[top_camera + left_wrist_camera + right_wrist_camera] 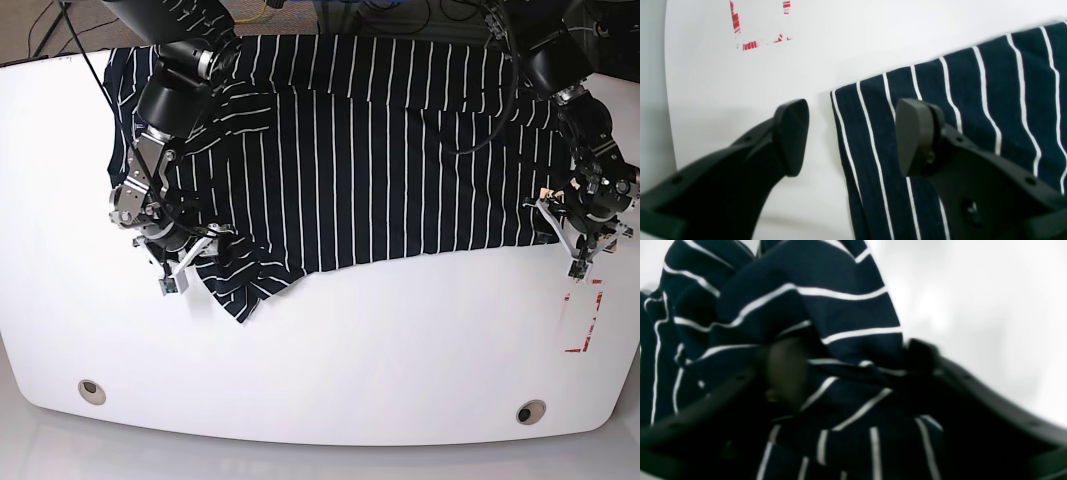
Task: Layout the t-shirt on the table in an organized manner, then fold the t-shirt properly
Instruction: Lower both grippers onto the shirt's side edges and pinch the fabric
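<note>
T-shirt (pixel 370 160), dark navy with thin white stripes: spread across the far half of the table (pixel 330 360), body mostly flat, hem edge running unevenly toward the near side
Near corner on the base view's left: bunched and creased, not yet flattened
Right gripper (pixel 853 373): cloth bundled between its jaws at that corner; jaws still open and closing around a fold of the t-shirt, no hold yet
Left gripper (pixel 850 136): jaws apart, holding nothing, straddling the opposite hem corner
Red-marked rectangle (pixel 585 322): near the left gripper, uncovered
Progress, as judged: laying-out largely done, one corner outstanding; folding not begun
</note>
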Tool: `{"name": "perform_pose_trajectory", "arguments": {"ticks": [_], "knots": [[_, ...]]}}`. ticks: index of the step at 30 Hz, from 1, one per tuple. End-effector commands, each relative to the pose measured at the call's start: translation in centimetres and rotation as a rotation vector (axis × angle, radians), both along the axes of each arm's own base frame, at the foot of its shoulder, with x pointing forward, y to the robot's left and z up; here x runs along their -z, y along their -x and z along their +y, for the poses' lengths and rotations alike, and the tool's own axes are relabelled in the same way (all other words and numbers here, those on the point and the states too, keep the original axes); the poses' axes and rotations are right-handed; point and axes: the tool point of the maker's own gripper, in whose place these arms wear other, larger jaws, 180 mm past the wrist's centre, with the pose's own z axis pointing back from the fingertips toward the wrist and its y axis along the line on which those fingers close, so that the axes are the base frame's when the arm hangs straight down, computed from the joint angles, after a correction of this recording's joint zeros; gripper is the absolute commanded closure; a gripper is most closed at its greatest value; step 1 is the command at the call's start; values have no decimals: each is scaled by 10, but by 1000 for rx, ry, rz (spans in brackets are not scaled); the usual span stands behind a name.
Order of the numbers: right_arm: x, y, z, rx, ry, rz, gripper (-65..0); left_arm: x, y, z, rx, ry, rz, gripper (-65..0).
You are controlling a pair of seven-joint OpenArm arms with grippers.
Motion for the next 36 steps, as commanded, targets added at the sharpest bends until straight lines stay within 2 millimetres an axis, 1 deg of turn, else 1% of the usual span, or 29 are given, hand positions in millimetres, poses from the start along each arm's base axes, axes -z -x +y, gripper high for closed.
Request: {"name": "perform_pose_trajectory", "arguments": {"ticks": [1,2,3,4,5,7,11,14,17,22,23,26,29,31,36], "knots": [[-7,-6,1,-8,5,-15,-197,-16,-10,4,3,-11,-54,-386],[-9,-8,1,-9,4,-18,-162,-16,-10,4,3,-11,-54,-386],[-10,-9,1,-9,6,-21,-111,-16,-10,4,3,-11,-54,-386],[-11,-10,1,-9,8,-22,-89,-16,-10,4,3,-11,-54,-386],[-11,-10,1,-9,8,-22,-27,-16,-10,5,2,-13,-54,-386],[-12,-11,1,-10,8,-23,0,-17,-9,5,1,-13,-54,-386],[-14,-12,0,-9,12,-27,0,-18,-9,8,-8,-13,-57,-386],[-15,-13,0,-9,15,-32,0,-19,-5,18,-49,-2,-68,-386],[-23,-16,-4,-4,28,-55,0,-26,-7,29,-90,13,-94,-388],[-31,-18,-7,0,41,-75,0,-13,-6,46,-164,81,-76,-388],[-31,-19,-7,0,42,-77,0,-6,-5,49,-184,107,-66,-388],[-31,-19,-8,-1,44,-77,0,4,-7,52,-213,158,-49,-389],[-32,-19,-6,-9,49,-78,0,9,-7,63,-228,170,-29,-389],[-32,-19,-2,-27,56,-76,0,15,-7,64,-232,184,-10,-389],[-31,-20,6,-58,66,-74,0,32,-10,58,-234,241,25,-389]]}}
